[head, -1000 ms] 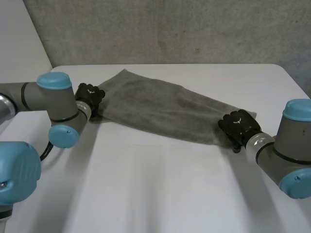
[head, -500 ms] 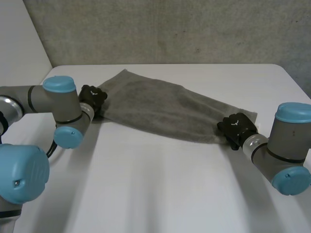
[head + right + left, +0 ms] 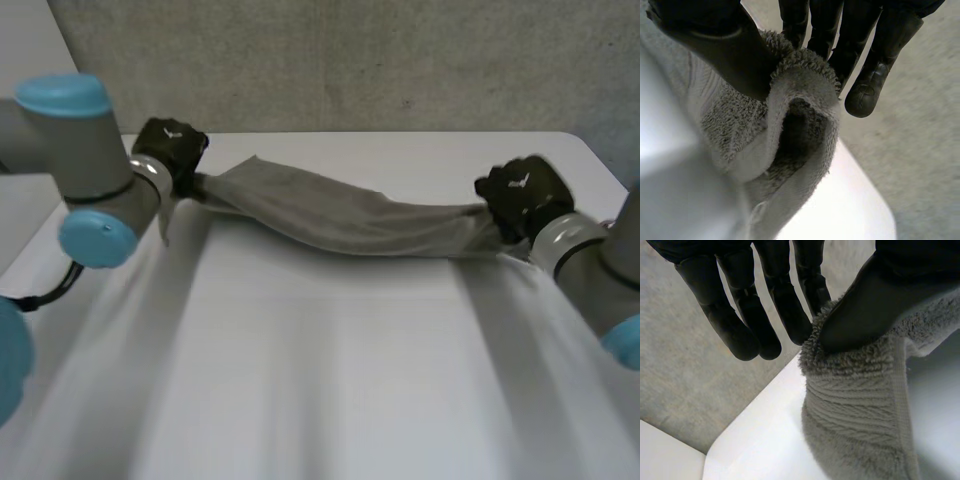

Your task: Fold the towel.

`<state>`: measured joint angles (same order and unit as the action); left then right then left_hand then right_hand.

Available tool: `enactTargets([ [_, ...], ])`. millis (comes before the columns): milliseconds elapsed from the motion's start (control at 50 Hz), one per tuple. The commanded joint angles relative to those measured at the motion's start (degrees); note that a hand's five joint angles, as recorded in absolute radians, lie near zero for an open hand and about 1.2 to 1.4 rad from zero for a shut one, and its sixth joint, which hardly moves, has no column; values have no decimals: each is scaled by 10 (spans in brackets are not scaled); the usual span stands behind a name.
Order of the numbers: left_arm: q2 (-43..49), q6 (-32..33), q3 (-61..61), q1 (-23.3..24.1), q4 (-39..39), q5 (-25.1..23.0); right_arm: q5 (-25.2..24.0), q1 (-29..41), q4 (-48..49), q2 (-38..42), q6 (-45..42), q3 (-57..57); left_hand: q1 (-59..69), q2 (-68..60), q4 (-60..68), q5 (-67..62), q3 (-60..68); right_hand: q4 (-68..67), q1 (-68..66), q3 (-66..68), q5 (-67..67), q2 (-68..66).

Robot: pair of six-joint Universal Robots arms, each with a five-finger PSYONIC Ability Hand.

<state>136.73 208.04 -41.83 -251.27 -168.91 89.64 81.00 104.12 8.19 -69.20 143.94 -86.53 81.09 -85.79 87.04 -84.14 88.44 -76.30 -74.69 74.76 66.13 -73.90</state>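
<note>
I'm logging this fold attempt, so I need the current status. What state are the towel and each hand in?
towel: held at both ends, bunched, sagging between the hands.
left hand: shut, thumb and fingers pinching one towel end.
right hand: shut, thumb and fingers pinching the other end.

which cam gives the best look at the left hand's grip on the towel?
Left wrist view: the left hand pinches the towel edge between thumb and fingers, close up. Head view gives the back of that hand at the towel's end, grip hidden. Right wrist view has the right hand pinching the other end.
</note>
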Motion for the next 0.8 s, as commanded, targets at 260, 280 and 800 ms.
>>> enactTargets([
  [260, -221, -11, -207, -19, 65, -61, -7, -17, -317, -67, 22, 166, -11, 58, -70, 141, -84, -37, -53, 52, 39, -61],
  [280, -221, -11, -207, -19, 65, -61, -7, -17, -317, -67, 22, 167, -11, 58, -70, 141, -84, -37, -53, 52, 39, -61],
  [800, 139, -7, 89, 9, 70, 21, 77, 2, -334, 404, 66, 564, -62, 109, -122, 193, -136, 250, 234, -235, -249, 226],
])
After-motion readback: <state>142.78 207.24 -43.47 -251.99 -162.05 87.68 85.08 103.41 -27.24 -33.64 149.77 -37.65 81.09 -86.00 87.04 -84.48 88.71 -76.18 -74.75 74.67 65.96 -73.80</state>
